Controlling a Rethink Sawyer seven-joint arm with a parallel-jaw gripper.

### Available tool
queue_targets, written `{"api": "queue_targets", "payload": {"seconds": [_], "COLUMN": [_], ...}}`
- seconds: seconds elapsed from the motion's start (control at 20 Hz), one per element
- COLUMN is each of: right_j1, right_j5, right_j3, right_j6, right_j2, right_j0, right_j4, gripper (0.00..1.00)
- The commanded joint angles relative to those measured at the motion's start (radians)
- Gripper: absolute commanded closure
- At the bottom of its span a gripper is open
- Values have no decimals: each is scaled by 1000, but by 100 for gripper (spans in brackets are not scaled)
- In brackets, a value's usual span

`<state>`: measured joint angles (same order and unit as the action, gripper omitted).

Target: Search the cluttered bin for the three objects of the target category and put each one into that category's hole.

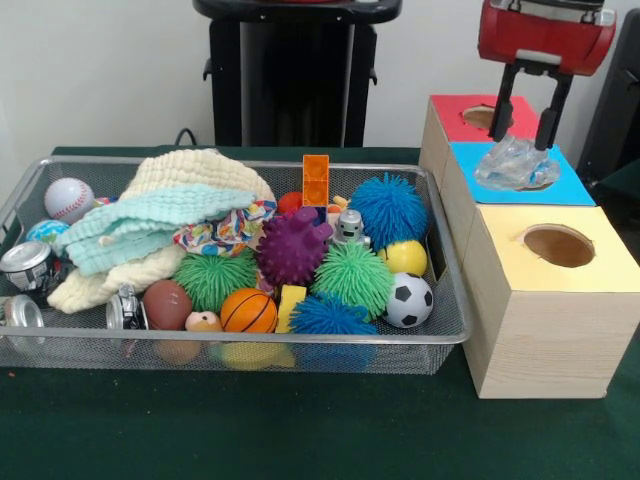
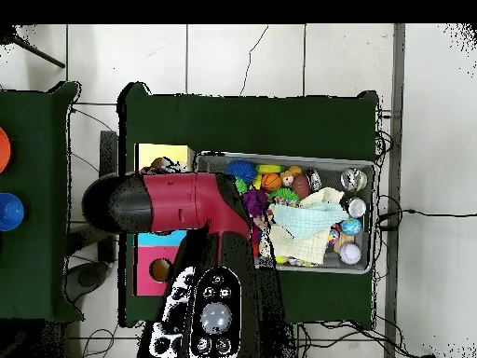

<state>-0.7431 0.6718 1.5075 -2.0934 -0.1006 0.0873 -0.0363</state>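
Three wooden boxes stand in a row right of the bin, each with a round hole: a red-topped one [image 1: 470,112] at the back, a blue-topped one [image 1: 520,180] in the middle and a yellow-topped one [image 1: 560,250] in front. A crumpled clear plastic piece [image 1: 513,165] rests on the blue box's hole. My gripper [image 1: 521,142] hangs just above it, open, with its black fingers [image 1: 550,115] to either side of the plastic's top. In the overhead view the red arm [image 2: 186,203] hides the gripper and most of the boxes.
The wire mesh bin [image 1: 440,335] holds spiky rubber balls, sports balls, a knitted cloth [image 1: 160,225], an orange block [image 1: 316,180], a small toy robot [image 1: 350,227] and crushed cans [image 1: 28,267] at its left end. From overhead, the bin [image 2: 300,158] lies right of the arm.
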Motion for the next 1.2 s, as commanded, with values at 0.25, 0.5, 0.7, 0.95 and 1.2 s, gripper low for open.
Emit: {"api": "queue_targets", "payload": {"seconds": [0.25, 0.5, 0.7, 0.95, 1.2], "right_j1": [71, 75, 66, 61, 55], "right_j5": [-73, -76, -81, -75, -77], "right_j3": [143, 152, 171, 180, 200], "right_j6": [-298, -314, -321, -324, -327], "right_j2": [-44, -85, -100, -126, -146], "right_j0": [39, 75, 104, 141, 171], "right_j4": [80, 99, 130, 162, 198], "gripper": [100, 100, 100, 100, 100]}}
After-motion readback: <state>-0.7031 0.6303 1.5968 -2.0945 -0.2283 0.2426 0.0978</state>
